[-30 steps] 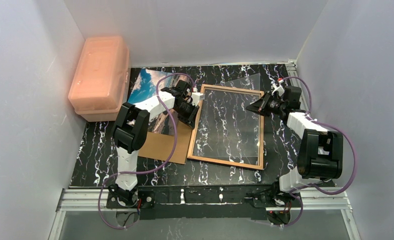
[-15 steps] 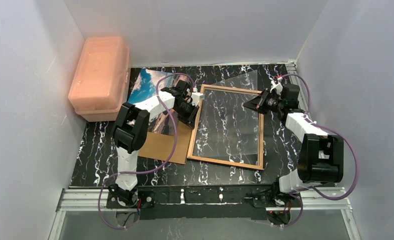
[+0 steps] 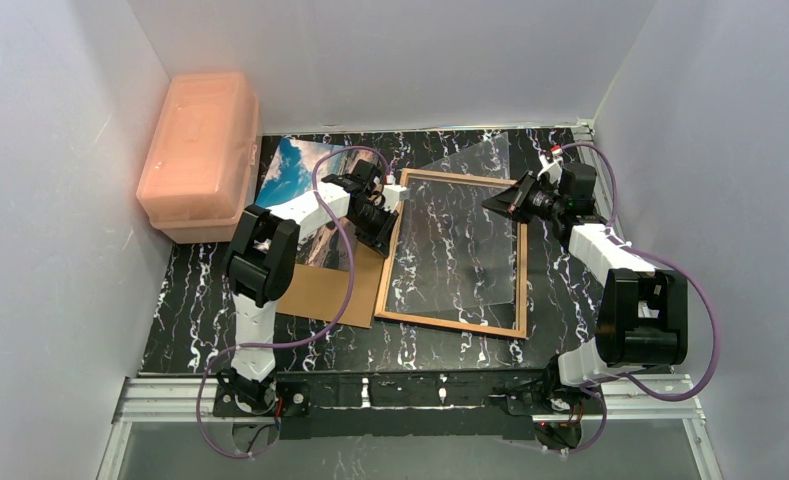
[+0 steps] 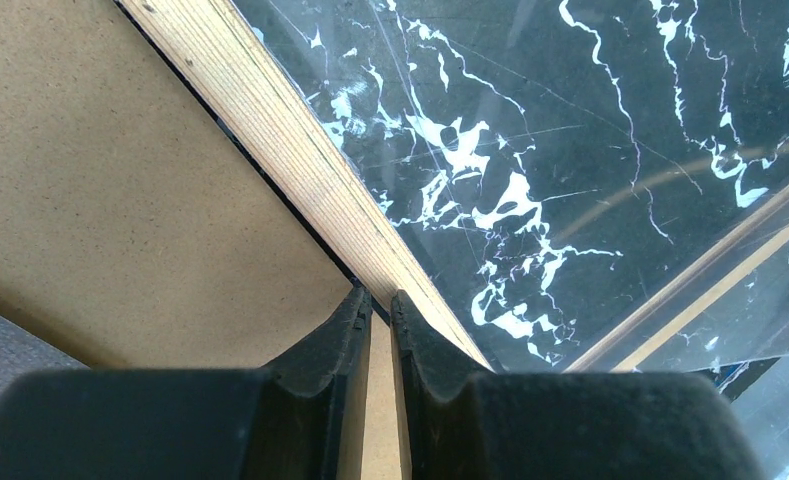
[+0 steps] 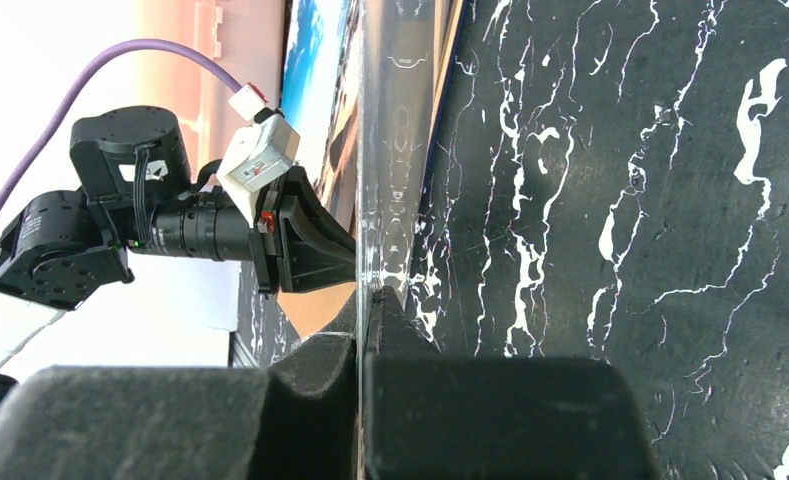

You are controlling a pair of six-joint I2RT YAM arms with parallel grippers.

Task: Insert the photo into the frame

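The frame (image 3: 387, 272) lies wood-brown side up at mid-table. My left gripper (image 3: 389, 204) is shut at the outer edge of its left rail, which crosses the left wrist view (image 4: 270, 130) and runs under the right fingertip. My right gripper (image 3: 507, 199) is shut on the right edge of the clear pane (image 3: 465, 245) and holds that side raised and tilted above the frame. The pane shows edge-on in the right wrist view (image 5: 390, 150), pinched at my jaws (image 5: 370, 296). The beach photo (image 3: 292, 168) lies flat at the back left, partly under the left arm.
A plain brown backing board (image 3: 320, 292) lies left of the frame, also in the left wrist view (image 4: 100, 200). A pink lidded box (image 3: 200, 150) stands against the left wall. White walls close in the black marbled table (image 3: 560, 290).
My right gripper has moved back and left with the pane, raising its far edge and tilting it more. The left arm and the frame have not moved.
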